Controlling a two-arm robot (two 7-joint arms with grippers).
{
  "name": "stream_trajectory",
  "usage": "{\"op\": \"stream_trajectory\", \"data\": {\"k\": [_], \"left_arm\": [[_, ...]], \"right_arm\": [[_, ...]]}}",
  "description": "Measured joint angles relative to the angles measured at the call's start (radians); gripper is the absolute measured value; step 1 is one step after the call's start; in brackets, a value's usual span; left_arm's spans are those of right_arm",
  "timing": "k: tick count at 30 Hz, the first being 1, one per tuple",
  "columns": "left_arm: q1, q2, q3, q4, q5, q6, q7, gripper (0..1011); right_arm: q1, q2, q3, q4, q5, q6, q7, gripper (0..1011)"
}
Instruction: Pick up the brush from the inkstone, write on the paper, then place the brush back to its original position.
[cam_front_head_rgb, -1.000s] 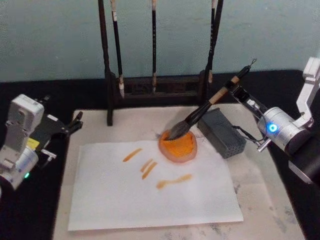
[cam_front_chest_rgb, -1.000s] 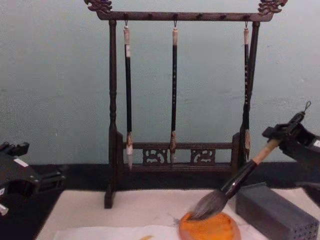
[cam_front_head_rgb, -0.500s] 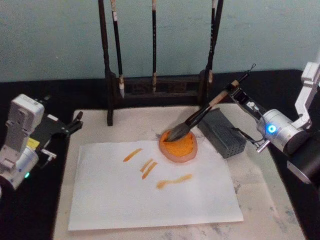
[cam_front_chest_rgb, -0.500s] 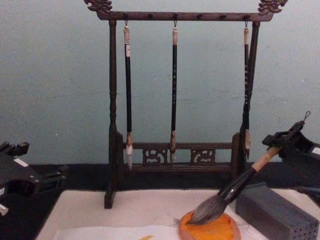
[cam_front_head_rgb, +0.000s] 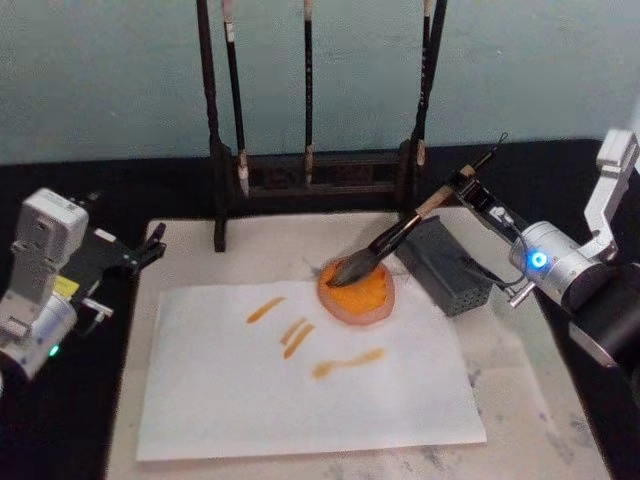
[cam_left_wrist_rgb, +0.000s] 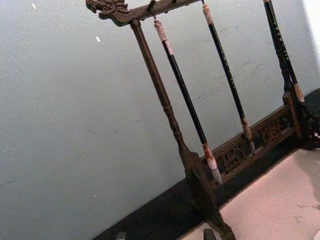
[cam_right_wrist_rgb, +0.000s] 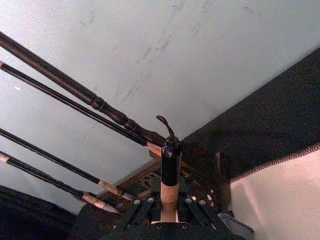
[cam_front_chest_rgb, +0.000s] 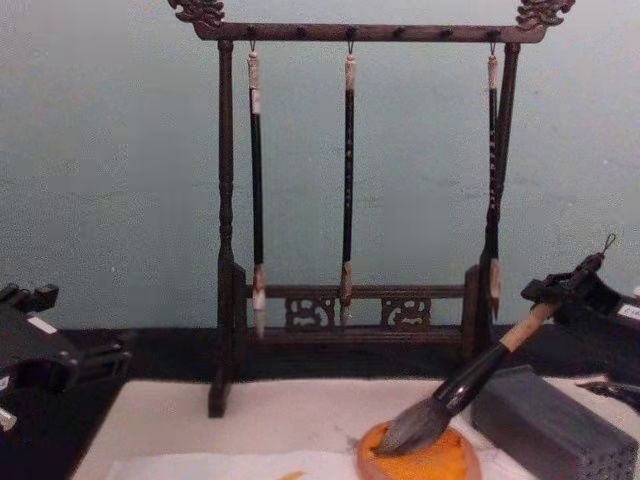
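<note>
The right gripper (cam_front_head_rgb: 466, 187), over the table's far right, pinches the tan handle of the large calligraphy brush (cam_front_head_rgb: 395, 236) near its corded end. The brush slants down to the left, with its dark tuft lying in the round orange inkstone (cam_front_head_rgb: 345, 316) at the far edge of the stroke-marked white paper (cam_front_head_rgb: 300, 400). This is likely the return step: lower the handle gently, perhaps onto the grey perforated block (cam_front_head_rgb: 450, 275), then release without dragging the dish. The left gripper (cam_front_head_rgb: 148, 247) is parked at the left.
</note>
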Motion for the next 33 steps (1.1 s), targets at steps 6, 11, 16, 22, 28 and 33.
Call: {"op": "stream_trajectory", "data": {"k": [6, 11, 16, 22, 28, 33], "left_arm": [[0.000, 0.000, 0.000, 0.000, 0.000, 0.000, 0.000, 1001], [0.000, 0.000, 0.000, 0.000, 0.000, 0.000, 0.000, 1001], [0.000, 0.000, 0.000, 0.000, 0.000, 0.000, 0.000, 1001], [0.000, 0.000, 0.000, 0.000, 0.000, 0.000, 0.000, 1001], [0.000, 0.000, 0.000, 0.000, 0.000, 0.000, 0.000, 1001], [0.000, 0.000, 0.000, 0.000, 0.000, 0.000, 0.000, 1001]], "right_arm": [[0.003, 0.005, -0.010, 0.005, 0.011, -0.005, -0.006, 178], [0.003, 0.011, -0.017, 0.005, 0.025, -0.009, -0.015, 178], [0.000, 0.015, -0.021, 0.006, 0.046, -0.009, -0.023, 178], [-0.001, 0.021, -0.027, 0.008, 0.069, -0.008, -0.027, 178], [0.000, 0.030, -0.037, 0.008, 0.080, -0.008, -0.032, 178], [0.000, 0.029, -0.036, 0.008, 0.080, -0.008, -0.032, 178]]}}
